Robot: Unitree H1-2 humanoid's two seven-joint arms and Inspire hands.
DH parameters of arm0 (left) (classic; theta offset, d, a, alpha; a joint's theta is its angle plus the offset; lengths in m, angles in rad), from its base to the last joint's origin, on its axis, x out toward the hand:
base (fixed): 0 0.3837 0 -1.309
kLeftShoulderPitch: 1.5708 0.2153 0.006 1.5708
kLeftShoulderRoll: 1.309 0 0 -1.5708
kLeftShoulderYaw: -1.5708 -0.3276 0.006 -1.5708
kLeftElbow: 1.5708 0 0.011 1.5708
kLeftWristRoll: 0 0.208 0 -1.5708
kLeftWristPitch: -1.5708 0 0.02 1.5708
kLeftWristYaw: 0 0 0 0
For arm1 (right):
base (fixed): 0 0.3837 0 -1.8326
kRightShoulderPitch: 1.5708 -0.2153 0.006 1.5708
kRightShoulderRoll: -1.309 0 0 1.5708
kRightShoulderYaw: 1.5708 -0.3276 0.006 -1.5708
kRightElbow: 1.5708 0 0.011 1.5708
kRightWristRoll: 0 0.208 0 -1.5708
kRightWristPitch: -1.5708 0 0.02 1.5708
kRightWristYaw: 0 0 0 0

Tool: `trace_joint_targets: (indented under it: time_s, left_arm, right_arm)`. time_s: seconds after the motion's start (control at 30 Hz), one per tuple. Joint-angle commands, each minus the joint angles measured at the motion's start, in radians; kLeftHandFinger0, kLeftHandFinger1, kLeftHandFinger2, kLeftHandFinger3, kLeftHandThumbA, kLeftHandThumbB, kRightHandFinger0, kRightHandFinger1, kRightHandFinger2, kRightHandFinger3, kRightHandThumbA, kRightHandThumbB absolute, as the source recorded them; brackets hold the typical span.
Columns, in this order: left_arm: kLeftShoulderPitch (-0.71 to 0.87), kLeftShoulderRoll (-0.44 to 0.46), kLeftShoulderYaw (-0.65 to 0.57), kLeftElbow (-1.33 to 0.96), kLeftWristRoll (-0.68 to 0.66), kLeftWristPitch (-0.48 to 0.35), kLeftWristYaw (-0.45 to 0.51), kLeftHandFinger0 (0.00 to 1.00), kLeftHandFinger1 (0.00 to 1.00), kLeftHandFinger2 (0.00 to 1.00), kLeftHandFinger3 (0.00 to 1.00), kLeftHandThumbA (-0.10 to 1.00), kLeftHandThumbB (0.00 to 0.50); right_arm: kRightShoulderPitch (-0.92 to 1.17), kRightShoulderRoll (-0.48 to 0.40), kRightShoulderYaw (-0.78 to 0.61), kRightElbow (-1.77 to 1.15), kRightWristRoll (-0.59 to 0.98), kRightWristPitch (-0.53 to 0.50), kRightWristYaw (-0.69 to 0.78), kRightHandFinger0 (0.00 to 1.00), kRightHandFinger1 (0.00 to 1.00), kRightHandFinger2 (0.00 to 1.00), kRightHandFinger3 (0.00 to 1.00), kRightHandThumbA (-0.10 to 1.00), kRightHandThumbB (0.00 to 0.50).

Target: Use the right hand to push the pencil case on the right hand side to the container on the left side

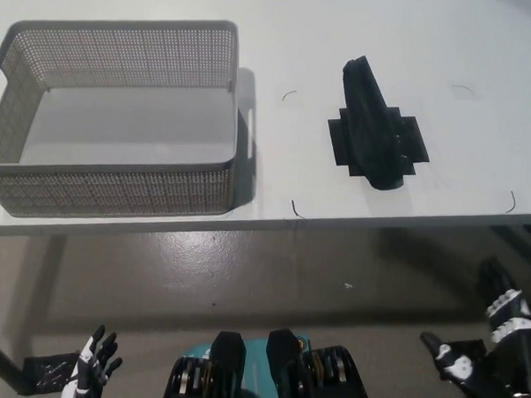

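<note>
I see the black pencil case [374,126] lying on the white worktop [343,44], well to the right of the grey perforated container [116,188] and apart from it, with bare worktop between the 2. The pencil case sits on a black cross-shaped marking, its narrow end pointing away from the worktop's near edge. The container stands at the worktop's left side, close to that near edge, and I see nothing inside it. Both arms are low, below the worktop edge, over the floor. The white left robot hand [92,366] rests at lower left, released, fingers spread. The black right robot hand [483,354] is at lower right, below the pencil case, also released, fingers apart, grasping nothing.
</note>
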Motion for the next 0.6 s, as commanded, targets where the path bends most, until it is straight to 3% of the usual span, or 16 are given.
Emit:
trace_joint_targets:
  time_s: [0.0, 0.23, 0.33, 0.57]
  left_arm:
    - [0.006, 0.003, 0.011, -0.032, -0.021, -0.058, -0.028, 1.0, 1.0, 1.0, 1.0, 1.0, 0.21]
    - [0.003, 0.0, 0.018, -0.027, -0.014, -0.058, -0.033, 1.0, 1.0, 1.0, 1.0, 1.0, 0.211]
    - [0.005, 0.001, 0.021, -0.034, -0.009, -0.058, -0.033, 1.0, 1.0, 1.0, 1.0, 1.0, 0.204]
    - [-0.002, -0.003, 0.028, -0.036, -0.03, -0.058, -0.049, 1.0, 1.0, 1.0, 1.0, 1.0, 0.208]
  right_arm:
    - [-0.033, -0.032, -0.047, -0.083, 0.068, -0.045, 0.002, 1.0, 1.0, 1.0, 1.0, 1.0, 0.234]
    - [-0.16, -0.088, -0.104, -0.074, 0.116, 0.014, 0.002, 1.0, 1.0, 1.0, 1.0, 1.0, 0.284]
    - [-0.263, -0.102, -0.131, -0.04, 0.135, 0.073, -0.013, 1.0, 1.0, 1.0, 1.0, 1.0, 0.342]
    - [-0.441, -0.143, -0.156, 0.045, 0.142, 0.166, -0.01, 1.0, 1.0, 1.0, 1.0, 1.0, 0.326]
